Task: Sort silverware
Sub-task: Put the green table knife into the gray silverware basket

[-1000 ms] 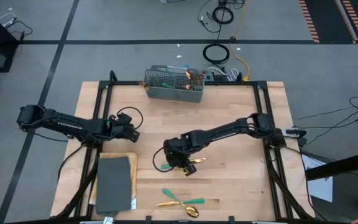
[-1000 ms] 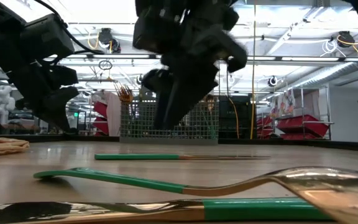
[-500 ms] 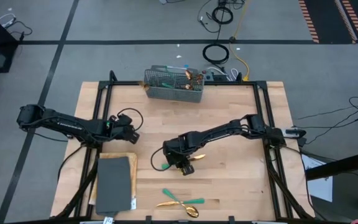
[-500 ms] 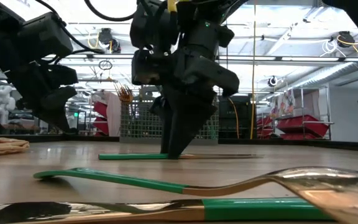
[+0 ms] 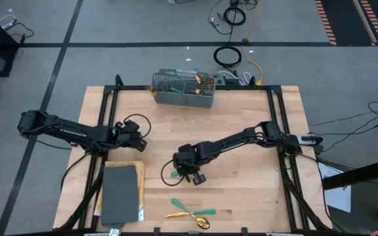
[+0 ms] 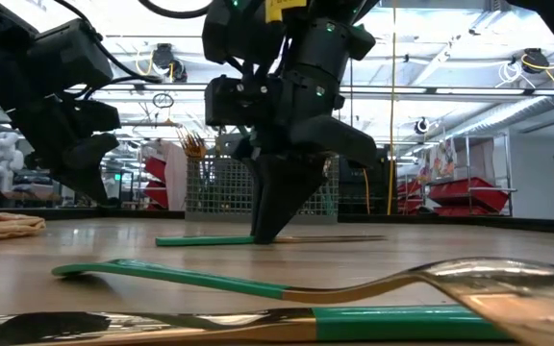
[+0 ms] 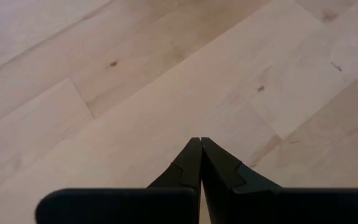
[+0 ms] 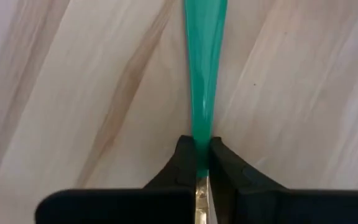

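No readable text, labels or numbers.

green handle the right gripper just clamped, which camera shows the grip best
The right wrist view: the right gripper pinches the green handle close up. The low view shows it side-on on the table; the high view shows only its tip.

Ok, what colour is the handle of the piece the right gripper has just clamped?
Teal-green handle, green where the right gripper pinches it; clearest in the right wrist view.
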